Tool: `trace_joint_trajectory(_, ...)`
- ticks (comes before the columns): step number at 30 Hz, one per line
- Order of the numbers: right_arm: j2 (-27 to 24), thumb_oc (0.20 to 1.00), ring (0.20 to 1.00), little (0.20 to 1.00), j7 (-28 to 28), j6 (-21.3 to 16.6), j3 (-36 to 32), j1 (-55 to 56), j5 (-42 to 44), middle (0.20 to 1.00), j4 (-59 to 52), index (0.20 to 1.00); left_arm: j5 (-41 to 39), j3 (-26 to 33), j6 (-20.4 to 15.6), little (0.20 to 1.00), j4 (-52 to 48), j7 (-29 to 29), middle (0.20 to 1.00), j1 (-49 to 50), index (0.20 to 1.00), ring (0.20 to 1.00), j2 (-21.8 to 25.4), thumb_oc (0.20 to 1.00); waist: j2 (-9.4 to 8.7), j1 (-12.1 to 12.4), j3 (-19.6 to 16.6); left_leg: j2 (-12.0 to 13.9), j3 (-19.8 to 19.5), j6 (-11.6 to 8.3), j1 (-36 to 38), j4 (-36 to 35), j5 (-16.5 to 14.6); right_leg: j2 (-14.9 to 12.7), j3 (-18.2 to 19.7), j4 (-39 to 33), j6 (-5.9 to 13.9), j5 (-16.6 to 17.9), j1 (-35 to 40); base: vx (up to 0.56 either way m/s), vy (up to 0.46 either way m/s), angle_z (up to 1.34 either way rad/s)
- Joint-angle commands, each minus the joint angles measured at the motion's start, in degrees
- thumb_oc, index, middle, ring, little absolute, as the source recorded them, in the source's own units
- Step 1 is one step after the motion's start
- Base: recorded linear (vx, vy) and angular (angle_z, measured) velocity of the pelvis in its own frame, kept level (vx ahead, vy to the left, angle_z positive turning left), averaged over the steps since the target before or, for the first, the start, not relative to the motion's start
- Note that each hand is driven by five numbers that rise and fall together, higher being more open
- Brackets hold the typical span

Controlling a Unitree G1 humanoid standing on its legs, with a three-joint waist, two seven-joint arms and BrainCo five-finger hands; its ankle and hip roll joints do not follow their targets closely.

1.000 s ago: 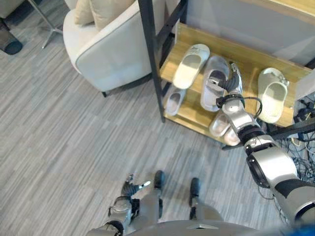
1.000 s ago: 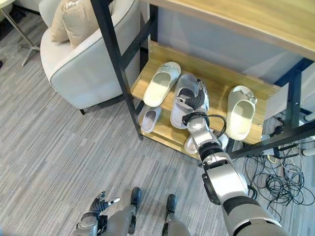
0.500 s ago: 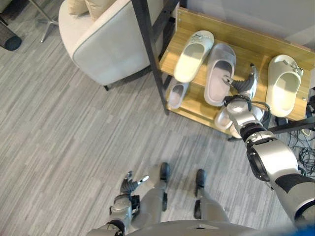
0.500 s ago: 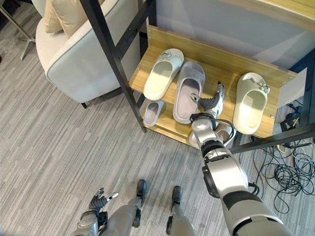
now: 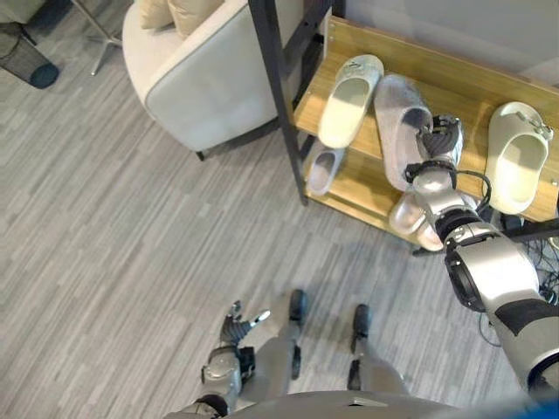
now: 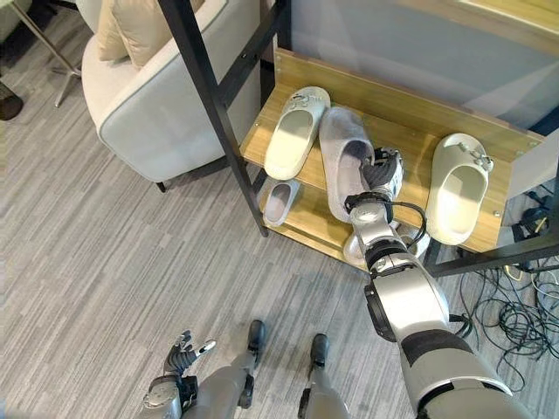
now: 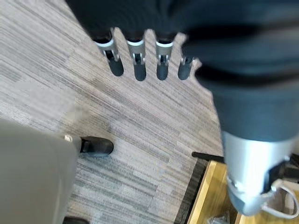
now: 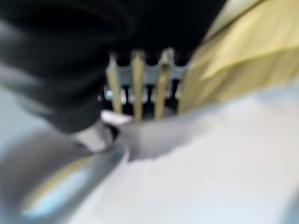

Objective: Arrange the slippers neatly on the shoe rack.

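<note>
The step in hand is judged to be the grasping of the grey slipper (image 6: 342,170) on the upper shelf of the shoe rack (image 6: 410,118).

Left to right: the left hand (image 5: 238,319) hangs low over the floor, well apart from the rack, its fingers straight and spread and holding nothing, as its own wrist view confirms. On the upper shelf, a cream slipper (image 6: 295,132) lies near the left end, toe toward the back edge. The grey slipper lies just beside it, toe close to the cream one's toe and heel swung out toward the front edge, so the two are not parallel. The right hand (image 6: 381,171) is on the grey slipper's right side, near the heel. A second cream slipper (image 6: 459,187) lies well apart toward the right end of the shelf. On the lower shelf a small grey slipper (image 6: 279,201) sits near the left post, and another pale slipper (image 5: 410,216) shows partly behind the right forearm.

The next move is judged to call for closing the right hand on the grey slipper and lifting it off the shelf.

Hard to make out: whether the right hand's fingers grip the slipper's edge or merely rest against it cannot be told; the right wrist view is blurred. The lower shelf is largely hidden.
</note>
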Motion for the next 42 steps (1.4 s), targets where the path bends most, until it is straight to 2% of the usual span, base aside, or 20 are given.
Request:
trace_joint_trajectory(1, -0.42, 0.2, 0.2, 0.2, -1.8, -2.67, 1.05, -4.78, -1.47, 0.2, 2.25, 0.2, -0.55, -2.11, -1.59, 1.0, 3.73, -0.6, 1.0, 0.31, 1.0, 1.0, -0.61, 1.0, -0.22, 0.63, -0.95, -1.62, -1.78, -2.27, 2.96, 1.02, -4.05, -2.75, 1.35, 2.52, 4.57, -6.34, 7.02, 0.0, 0.0, 0.0)
trace_joint_trajectory(4, 0.37, 0.2, 0.2, 0.2, -5.87, -3.4, 0.88, -4.04, -3.36, 0.2, 1.73, 0.2, -0.51, -1.93, -1.42, 1.0, 5.14, -0.29, 1.0, -0.48, 1.0, 1.0, -0.63, 1.0, -0.37, 0.29, -0.91, -1.66, -1.6, -2.18, 2.97, 1.26, -4.16, -2.61, 1.26, 2.52, 4.56, -6.4, 7.33, 0.01, -0.005, 0.03)
trace_joint_trajectory(6, 0.62, 0.2, 0.2, 0.2, -11.05, -4.46, -0.88, -1.99, -5.19, 0.2, -0.61, 0.2, -1.34, -1.36, -1.24, 1.0, 5.18, -1.18, 1.0, -0.69, 1.0, 1.0, -0.05, 1.0, -0.38, -0.3, -0.54, -1.44, -1.34, -2.13, 3.16, 1.36, -4.3, -2.4, 1.38, 2.88, 4.5, -6.65, 7.39, 0.0, 0.0, 0.0)
trace_joint_trajectory(7, 0.63, 0.2, 0.2, 0.2, -11.06, -4.45, -0.89, -1.97, -5.21, 0.2, -0.63, 0.2, -1.34, -1.37, -1.24, 1.0, 5.18, -1.19, 1.0, -0.68, 1.0, 1.0, -0.04, 1.0, -0.39, -0.3, -0.53, -1.44, -1.33, -2.13, 3.18, 1.36, -4.3, -2.4, 1.39, 2.88, 4.5, -6.65, 7.4, 0.0, 0.0, 0.0)
trace_joint_trajectory(8, 0.31, 0.2, 0.2, 0.2, -15.69, -4.11, -3.03, 0.15, -6.89, 0.2, -1.63, 0.2, -2.24, -0.99, -1.42, 1.0, 4.54, -1.79, 1.0, -0.82, 1.0, 1.0, 0.07, 1.0, -0.36, -0.88, -0.32, -1.14, -0.88, -2.09, 3.41, 1.49, -4.49, -2.26, 1.67, 3.24, 4.43, -6.73, 7.22, 0.0, 0.0, 0.0)
trace_joint_trajectory(9, 0.32, 0.2, 0.2, 0.2, -15.71, -4.1, -3.04, 0.18, -6.91, 0.2, -1.65, 0.2, -2.25, -1.0, -1.41, 1.0, 4.54, -1.8, 1.0, -0.8, 1.0, 1.0, 0.08, 1.0, -0.37, -0.86, -0.31, -1.14, -0.86, -2.09, 3.43, 1.49, -4.49, -2.27, 1.69, 3.25, 4.43, -6.74, 7.23, 0.0, 0.0, 0.0)
trace_joint_trajectory(12, -0.22, 0.2, 0.2, 0.2, -21.84, -2.07, -6.09, 6.19, -10.17, 0.2, -7.17, 0.2, -3.68, 0.26, -1.28, 1.0, 2.16, -2.1, 1.0, -1.79, 1.0, 1.0, 0.32, 1.0, -0.39, -2.13, 0.22, -0.45, 0.34, -1.97, 4.14, 2.0, -5.14, -2.1, 2.91, 4.22, 4.44, -6.71, 6.85, 0.0, 0.003, -0.01)
trace_joint_trajectory(14, -0.66, 0.2, 0.2, 0.2, -22.48, -1.52, -6.97, 8.83, -10.89, 0.2, -9.2, 0.2, -3.58, 0.34, -1.25, 1.0, 1.18, -1.94, 1.0, -2.16, 1.0, 1.0, 0.34, 1.0, -0.39, -2.42, 0.32, -0.22, 0.64, -1.89, 4.41, 2.2, -5.36, -2.04, 3.33, 4.48, 4.49, -6.74, 6.82, -0.01, -0.003, -0.05)
trace_joint_trajectory(15, -0.72, 0.2, 0.2, 0.2, -21.92, -1.15, -7.73, 11.53, -10.98, 0.2, -12.48, 0.2, -3.42, 0.37, -1.24, 1.0, 0.27, -1.75, 1.0, -1.9, 1.0, 1.0, 0.38, 1.0, -0.42, -2.53, 0.3, -0.11, 0.94, -1.86, 4.67, 2.28, -5.51, -2.02, 3.6, 4.57, 4.5, -6.71, 6.85, 0.01, -0.02, -0.14)
trace_joint_trajectory(16, -0.61, 0.2, 0.2, 0.2, -17.01, -0.28, -10.35, 22.39, -10.24, 0.2, -26.2, 0.2, -2.78, 0.89, -1.14, 1.0, -3.12, -1.5, 1.0, -0.67, 1.0, 1.0, 0.6, 1.0, -0.49, -3.4, 0.03, 0.31, 1.77, -1.86, 5.64, 2.53, -6.08, -1.92, 4.32, 4.96, 4.4, -6.78, 7.06, 0.01, -0.014, -0.24)
trace_joint_trajectory(17, -0.61, 0.2, 0.2, 0.2, -16.98, -0.21, -10.38, 22.51, -10.23, 0.2, -26.32, 0.2, -2.78, 0.85, -1.13, 1.0, -3.15, -1.5, 1.0, -0.6, 1.0, 1.0, 0.62, 1.0, -0.51, -3.37, 0.0, 0.3, 1.77, -1.86, 5.67, 2.53, -6.09, -1.92, 4.33, 4.96, 4.4, -6.79, 7.09, 0.02, -0.019, -0.2)
trace_joint_trajectory(19, 1.9, 0.2, 0.2, 0.2, -9.04, 2.31, -10.77, 33.68, -9.0, 0.2, -39.62, 0.2, -2.58, 1.49, -0.63, 1.0, -5.58, -1.26, 1.0, 0.44, 1.0, 1.0, 0.78, 1.0, -0.62, -4.11, -0.01, 0.62, 2.3, -1.92, 6.49, 2.81, -6.39, -1.74, 4.71, 5.43, 4.22, -7.08, 7.5, 0.01, -0.03, -0.21)
trace_joint_trajectory(21, 2.17, 0.2, 0.2, 0.2, -8.97, 2.62, -9.97, 37.63, -11.29, 0.2, -43.35, 0.2, -3.29, 1.96, -0.25, 1.0, -5.26, -1.56, 1.0, -0.48, 1.0, 1.0, 0.63, 1.0, -0.54, -4.39, 0.03, 0.77, 2.41, -1.91, 6.9, 2.87, -6.52, -1.64, 4.74, 5.62, 4.05, -7.38, 7.69, 0.0, -0.015, -0.29)
trace_joint_trajectory(24, 2.92, 0.2, 0.2, 0.2, -8.76, 1.79, -10.06, 44.02, -13.87, 0.2, -49.29, 0.2, -4.57, 1.91, 1.72, 1.0, -7.96, -5.23, 1.0, -0.52, 1.0, 1.0, -0.07, 1.0, -0.49, -4.62, 0.05, 0.87, 2.53, -1.78, 7.37, 3.39, -7.06, -1.51, 4.72, 5.94, 3.83, -7.83, 8.14, 0.0, -0.001, -0.06)
trace_joint_trajectory(26, 4.89, 0.2, 0.2, 0.2, -5.48, -2.83, -9.2, 55.43, -13.64, 0.2, -57.8, 0.2, -3.46, 1.94, 3.74, 1.0, -10.41, -6.39, 1.0, 1.61, 1.0, 1.0, 1.36, 1.0, -1.07, -4.82, -0.33, 1.46, 2.86, -1.8, 8.92, 5.27, -8.75, -0.87, 5.29, 6.7, 3.28, -8.35, 9.54, 0.01, -0.02, 0.0)
trace_joint_trajectory(28, 5.62, 0.2, 0.2, 0.2, -2.96, -3.8, -8.49, 57.51, -12.06, 0.2, -59.22, 0.2, -3.74, 3.05, 3.77, 1.0, -10.63, -5.79, 1.0, 2.13, 1.0, 1.0, 1.74, 1.0, -1.44, -4.8, -0.61, 1.63, 3.0, -1.83, 9.68, 5.53, -9.23, -0.75, 5.45, 6.64, 3.18, -8.37, 10.3, 0.02, -0.034, -0.05)
trace_joint_trajectory(31, 5.29, 0.2, 0.2, 0.2, 5.08, -6.24, -5.66, 62.66, -9.1, 0.2, -61.78, 0.2, -4.8, 7.43, 2.6, 1.0, -8.64, -2.14, 1.0, 2.86, 1.0, 1.0, 3.28, 1.0, -2.97, -4.74, -1.85, 2.09, 2.8, -2.16, 11.54, 6.38, -10.3, -0.31, 5.49, 6.57, 2.61, -8.85, 12.36, 0.02, -0.058, -0.07)
trace_joint_trajectory(35, 5.74, 0.2, 0.2, 0.2, 4.8, -6.99, -4.44, 64.89, -10.26, 0.2, -61.77, 0.2, -6.61, 12.03, -0.66, 1.0, -8.31, 3.01, 1.0, 1.33, 1.0, 1.0, 3.58, 1.0, -4.15, -4.49, -1.7, 2.65, 2.64, -2.19, 10.88, 7.93, -10.92, 0.07, 5.54, 7.38, 2.38, -9.33, 12.14, -0.05, -0.047, -0.03)
trace_joint_trajectory(39, 8.18, 0.2, 0.2, 0.2, 4.13, -7.65, -4.72, 67.4, -8.99, 0.2, -60.57, 0.2, -8.49, 15.63, -3.86, 1.0, -10.1, 7.65, 1.0, -2.58, 1.0, 1.0, 3.7, 1.0, -5.05, -4.56, 0.38, 3.29, 1.29, -2.03, 5.74, 14.66, -12.53, 1.41, 4.8, 15.37, 1.65, -12.99, 7.6, -0.15, -0.05, 0.04)
trace_joint_trajectory(42, 9.05, 0.2, 0.2, 0.2, 2.63, -9.16, -3.92, 67.66, -8.73, 0.2, -58.19, 0.2, -13.73, 20.81, -5.08, 1.0, -13.97, 11.14, 1.0, -7.13, 1.0, 1.0, 2.84, 1.0, -5.5, -4.84, 1.95, 3.62, 0.37, -1.98, -4.66, 26.54, -15.7, 2.34, 3.25, 27.56, 0.22, -17.55, -1.76, -0.27, -0.047, 0.13)
